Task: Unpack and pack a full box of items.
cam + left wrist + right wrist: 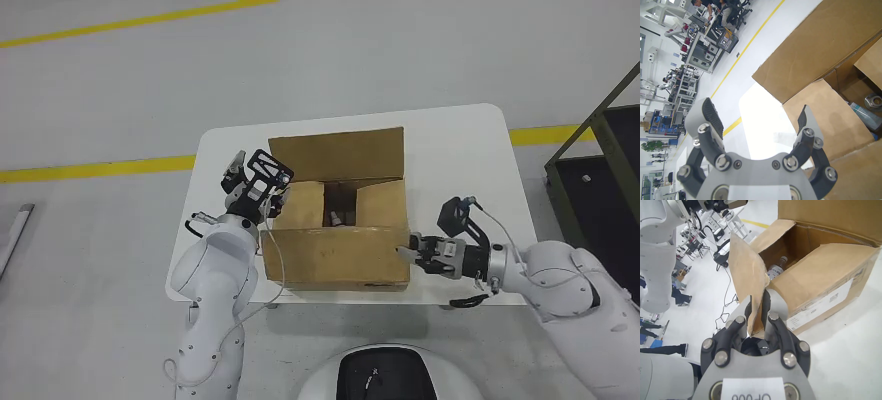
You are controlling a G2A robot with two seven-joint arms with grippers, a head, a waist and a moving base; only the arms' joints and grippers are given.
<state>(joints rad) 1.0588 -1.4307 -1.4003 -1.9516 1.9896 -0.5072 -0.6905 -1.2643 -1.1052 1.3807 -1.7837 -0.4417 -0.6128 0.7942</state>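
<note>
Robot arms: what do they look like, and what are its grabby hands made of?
The arms are white, smooth and rounded, with thin cables looping off them. The left gripper and right gripper have silver fingers with black pads, black links, shiny bolts and a white label on the base.

Printed label (774, 272) on bottle (782, 261), white sticker (838, 296) on box (819, 275) (print too small)
</note>
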